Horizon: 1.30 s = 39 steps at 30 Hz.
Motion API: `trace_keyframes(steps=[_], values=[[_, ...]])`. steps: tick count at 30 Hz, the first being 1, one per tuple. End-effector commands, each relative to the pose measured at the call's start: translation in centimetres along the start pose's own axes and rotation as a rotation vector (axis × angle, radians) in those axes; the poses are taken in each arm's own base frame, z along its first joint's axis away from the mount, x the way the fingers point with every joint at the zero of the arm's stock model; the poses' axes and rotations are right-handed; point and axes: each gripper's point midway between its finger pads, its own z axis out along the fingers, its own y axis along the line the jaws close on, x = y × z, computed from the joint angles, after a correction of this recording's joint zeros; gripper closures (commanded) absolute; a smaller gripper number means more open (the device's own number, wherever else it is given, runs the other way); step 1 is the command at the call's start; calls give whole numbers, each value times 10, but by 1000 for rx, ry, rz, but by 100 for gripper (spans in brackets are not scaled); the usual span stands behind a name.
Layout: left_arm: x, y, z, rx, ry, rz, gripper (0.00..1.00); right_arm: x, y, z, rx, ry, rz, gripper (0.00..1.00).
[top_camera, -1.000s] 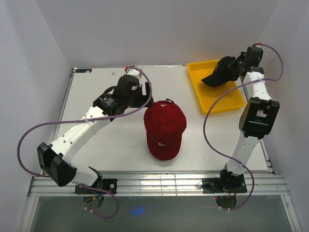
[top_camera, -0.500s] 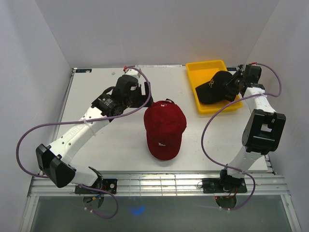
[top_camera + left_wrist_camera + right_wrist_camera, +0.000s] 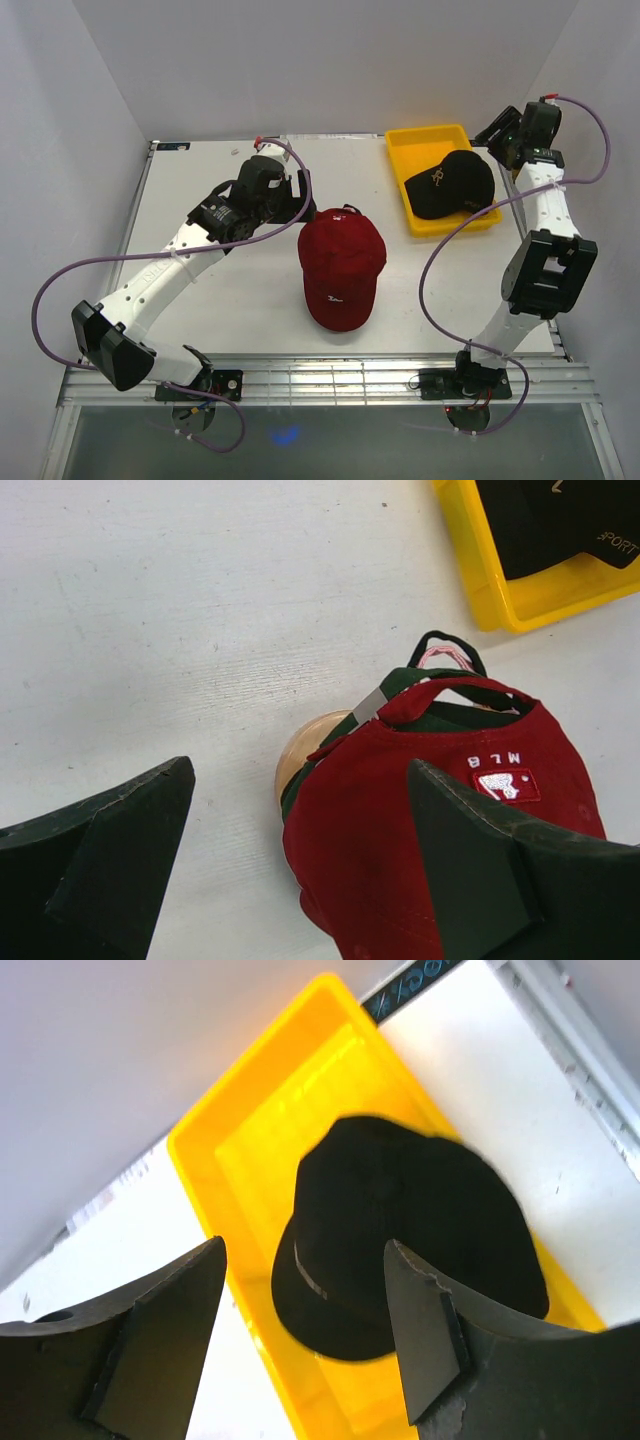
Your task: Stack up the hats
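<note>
Red cap (image 3: 342,265) sits on top of the pile in the middle of the white table (image 3: 220,290), with its brim pointing to the near edge and its back strap to the far side. The left wrist view shows the rim of a dark green cap (image 3: 296,792) under it. A bit of a pink cap (image 3: 440,657) peeps out at the back opening, and the round wooden stand (image 3: 300,748) shows below them all.

The left gripper (image 3: 303,198) hovers just left of the pile's far end. Its jaws are wide apart and hold nothing.

The black cap (image 3: 452,184) lies in the yellow tray (image 3: 425,135) at the far right of the table, with its crown to the right and its brim to the left. The right gripper (image 3: 305,1250) hangs above the tray's far right corner, clear of the black cap. Its jaws are spread and empty too.
</note>
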Motion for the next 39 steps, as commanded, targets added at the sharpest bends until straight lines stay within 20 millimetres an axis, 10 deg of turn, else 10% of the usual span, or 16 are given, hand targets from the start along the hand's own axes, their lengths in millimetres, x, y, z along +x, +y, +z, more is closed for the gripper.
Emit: trace_keyframes(steps=[1,14,18,28,39], values=[[-10,-3,-15,26,-41,1,2,-2,-30,35,105,17,-5,29],[-11,-1,-10,11,-34,27,2,22,-31,102,4,171,-46,26],[-9,-2,-7,10,-25,29,2,27,-36,97,13,168,-56,30],[-8,-2,-4,8,-21,27,2,8,-18,85,-31,130,-50,86],[-7,1,-5,-5,-22,30,2,-52,34,24,-161,-5,-80,92]])
